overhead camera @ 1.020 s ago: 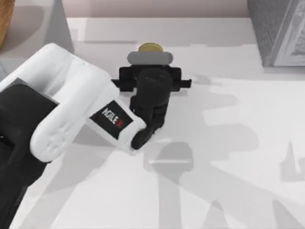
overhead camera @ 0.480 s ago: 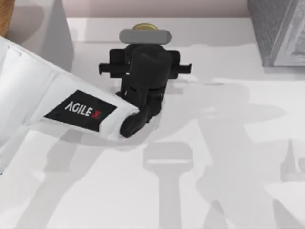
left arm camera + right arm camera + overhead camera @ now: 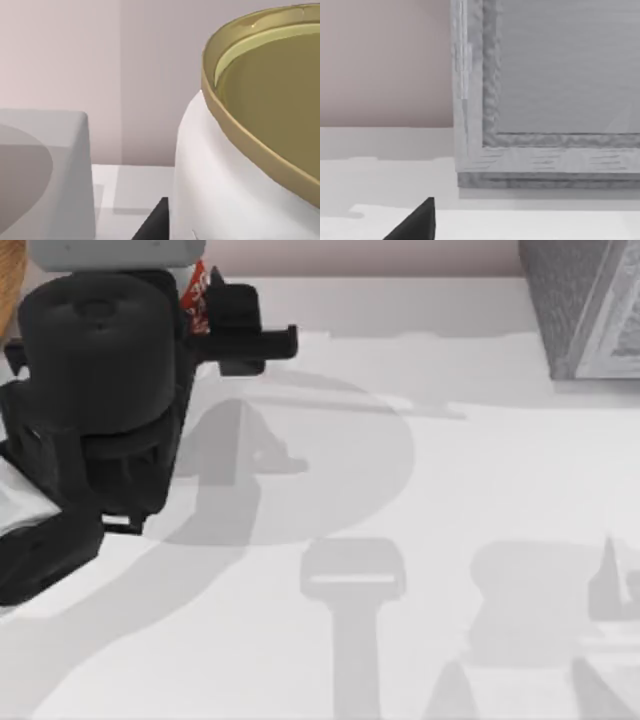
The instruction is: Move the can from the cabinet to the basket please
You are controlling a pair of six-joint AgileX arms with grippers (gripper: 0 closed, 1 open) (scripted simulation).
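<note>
Can (image 3: pixel 240 165) in left tool (image 3: pixel 196 298), beside basket (image 3: pixel 8 300)

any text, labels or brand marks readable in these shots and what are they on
No text can be read in full.
Red label marks with white on the can, peeking past the left arm's wrist near the table's far left in the top view: too little shows to read.
The can's gold top and white side in the left wrist view: no lettering.
The cabinet front panel: no lettering.
</note>
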